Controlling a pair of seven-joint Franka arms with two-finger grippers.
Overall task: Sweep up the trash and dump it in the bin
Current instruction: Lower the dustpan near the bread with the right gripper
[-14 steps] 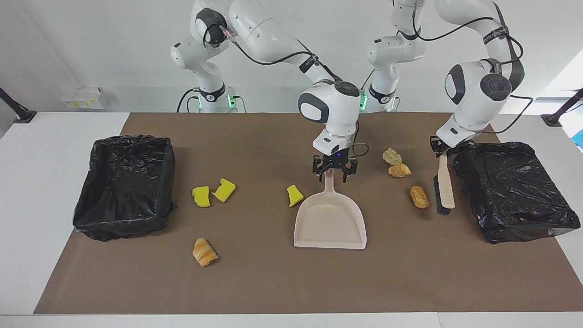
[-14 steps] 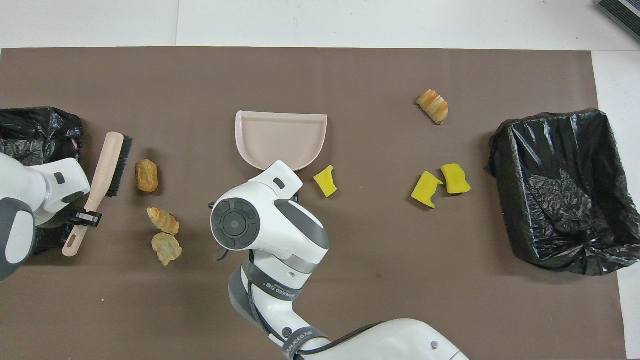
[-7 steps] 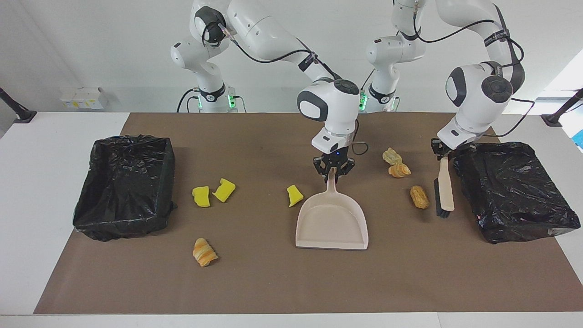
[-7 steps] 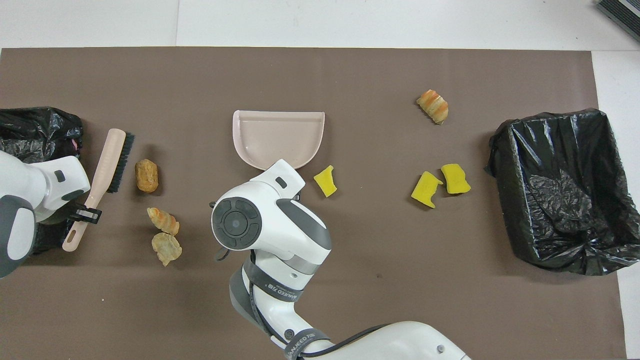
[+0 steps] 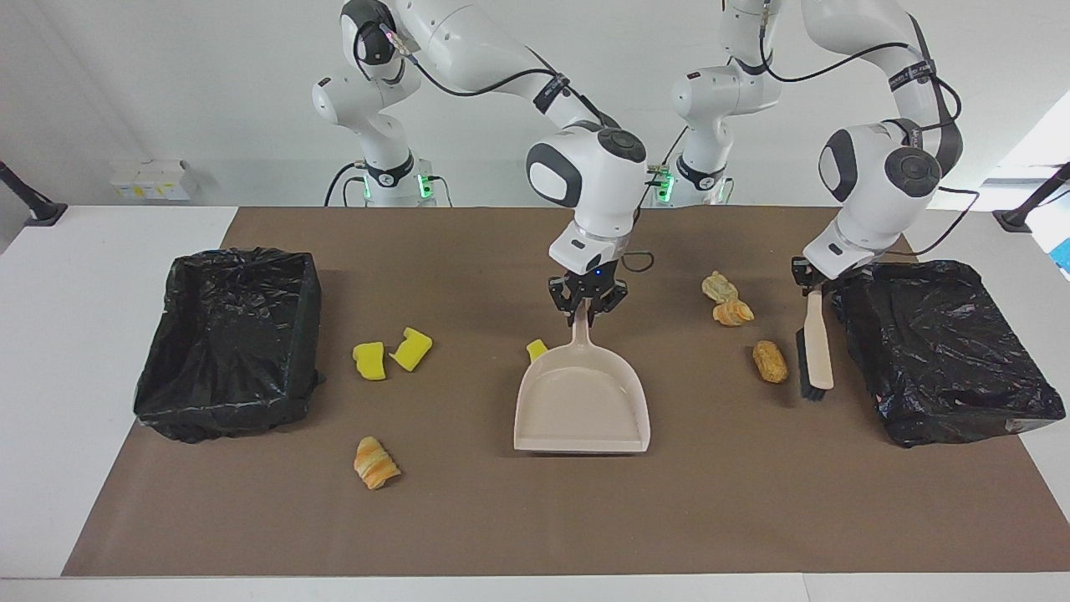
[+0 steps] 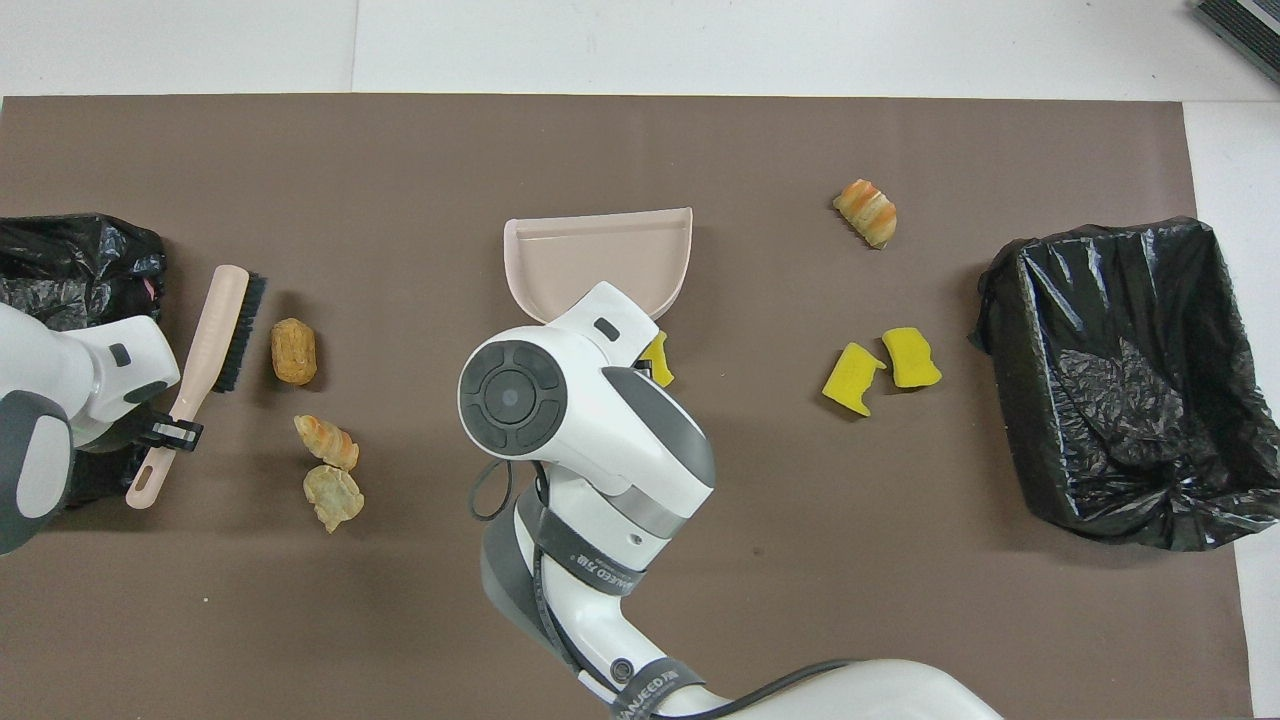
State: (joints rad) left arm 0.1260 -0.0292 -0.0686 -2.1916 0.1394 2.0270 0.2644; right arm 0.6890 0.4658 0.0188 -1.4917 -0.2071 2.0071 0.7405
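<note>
Right pincer [image 5: 587,313] grips the dustpan [image 5: 583,405] by its handle at mid-desk, so its mouth can face the trash; left pincer [image 5: 807,280] clamps the brush [image 5: 816,343] handle, ready for sweeping.

A matt brown paper-like sheet [image 5: 501,518] is covering a smooth white counter [image 5: 75,351]. A smooth, slightly glossy beige plastic dustpan [image 5: 583,410] is catching a soft sheen. A brush [image 5: 816,339] is showing a smooth beige back and coarse black bristles. Two bins are wearing crinkled, glossy black plastic liners [image 5: 230,334] [image 5: 945,351]. Yellow sponge chunks [image 5: 389,355] are looking porous and matt; ridged golden-brown lumps [image 5: 376,462] are looking rough. The robot arms [image 5: 585,176] are gleaming in glossy white plastic.
</note>
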